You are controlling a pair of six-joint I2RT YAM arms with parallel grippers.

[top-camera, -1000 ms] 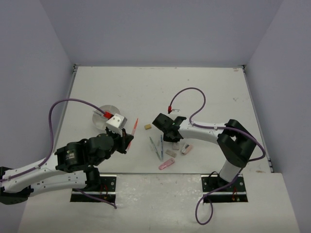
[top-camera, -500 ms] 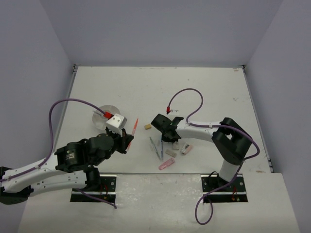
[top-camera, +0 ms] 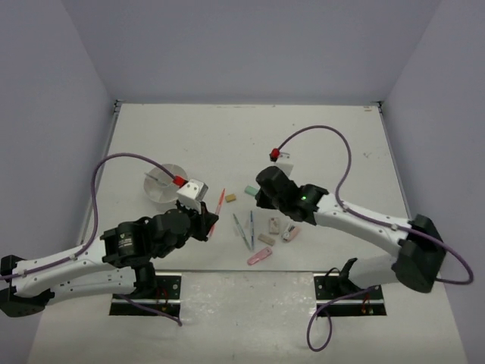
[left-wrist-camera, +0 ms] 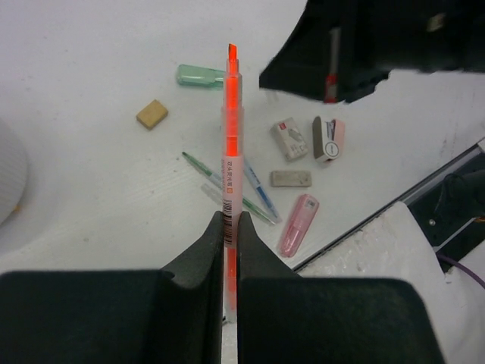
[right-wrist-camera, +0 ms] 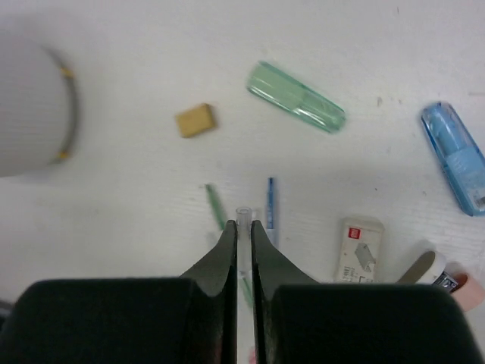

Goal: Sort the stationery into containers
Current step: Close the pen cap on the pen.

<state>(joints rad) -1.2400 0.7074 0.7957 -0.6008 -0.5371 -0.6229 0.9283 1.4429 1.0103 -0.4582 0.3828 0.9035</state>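
Just beyond right claw (right-wrist-camera: 243, 224)'s pen (right-wrist-camera: 242, 214) lie tan eraser (right-wrist-camera: 195, 120), green marker (right-wrist-camera: 295, 97).

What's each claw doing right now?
Left claw: closed, holding the orange pen.
Right claw: closed, apparently pinching a thin clear pen.

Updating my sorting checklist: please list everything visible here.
container: one, white, table's left
orange pen: one, gripped
clear pen: one, gripped
green pen: one, table centre
blue pen: one, beside it
green marker: one, beyond pens
blue marker: one, on table
pink marker: one, near edge
tan eraser: one, near green marker
grey eraser: one, by pink marker
white eraser: one, red label
pink-grey item: one, beside white eraser
table: one, white
left gripper: black, shut on orange pen
right gripper: black, shut on clear pen
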